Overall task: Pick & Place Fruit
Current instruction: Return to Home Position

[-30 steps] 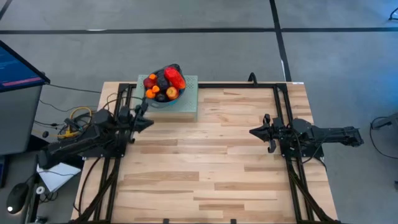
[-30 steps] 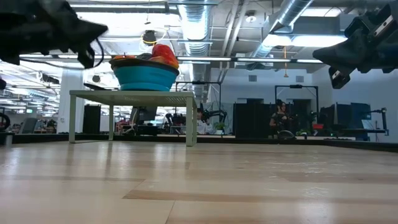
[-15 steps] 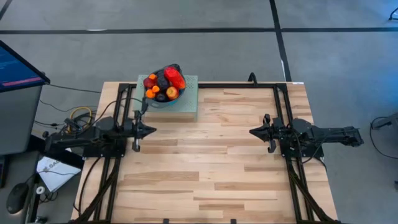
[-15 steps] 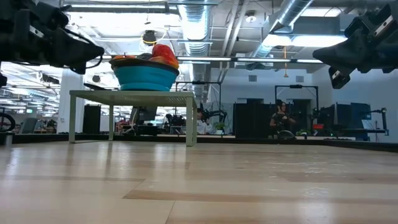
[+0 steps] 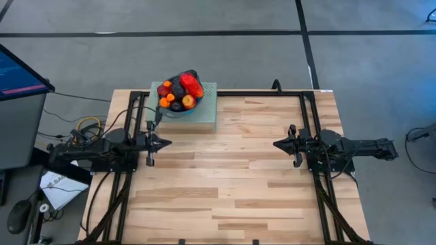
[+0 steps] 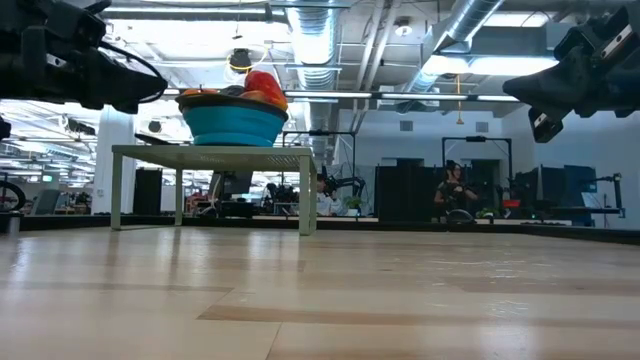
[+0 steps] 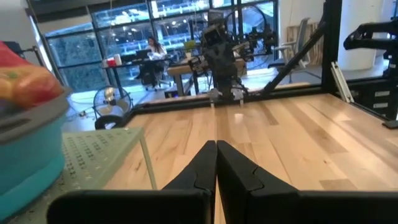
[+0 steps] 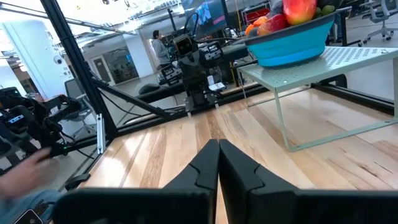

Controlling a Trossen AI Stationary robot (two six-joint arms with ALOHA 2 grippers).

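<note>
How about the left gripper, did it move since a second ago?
Yes. The left gripper swung away from the green shelf holding the blue bowl.

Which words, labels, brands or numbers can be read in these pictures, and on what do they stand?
No text can be read anywhere.
Monitor left of the table: screen marks too small to read.
Blue bowl, fruit, shelf: no labels visible.

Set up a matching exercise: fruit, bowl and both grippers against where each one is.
1. fruit
2. bowl
3. left gripper
4. right gripper

A. shut, over the table, right side
B. on the green shelf
C. heaped in the bowl
D. shut, over the table, left side

Pairs: 1-C, 2-B, 3-D, 4-A
</note>
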